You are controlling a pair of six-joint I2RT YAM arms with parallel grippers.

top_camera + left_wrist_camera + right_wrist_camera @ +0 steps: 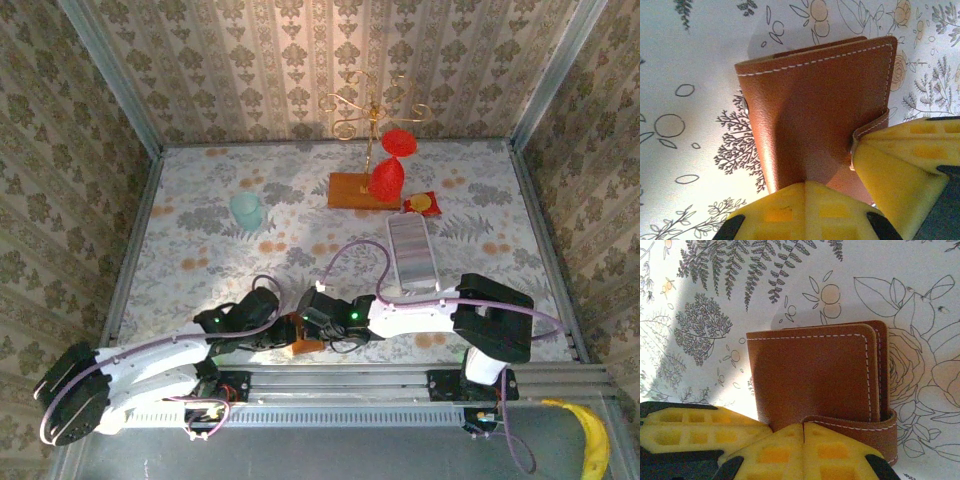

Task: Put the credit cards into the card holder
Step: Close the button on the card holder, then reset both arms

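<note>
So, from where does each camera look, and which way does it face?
Top external: fixed above and behind the arms, facing down and forward over the table; both arms show, with the left gripper and right gripper meeting at the card holder.
Left wrist: on the left arm, looking along its yellow fingers at the card holder.
Right wrist: on the right arm, looking along its yellow fingers at the card holder from another side.
Shared: all three views show the card holder on the floral table.
</note>
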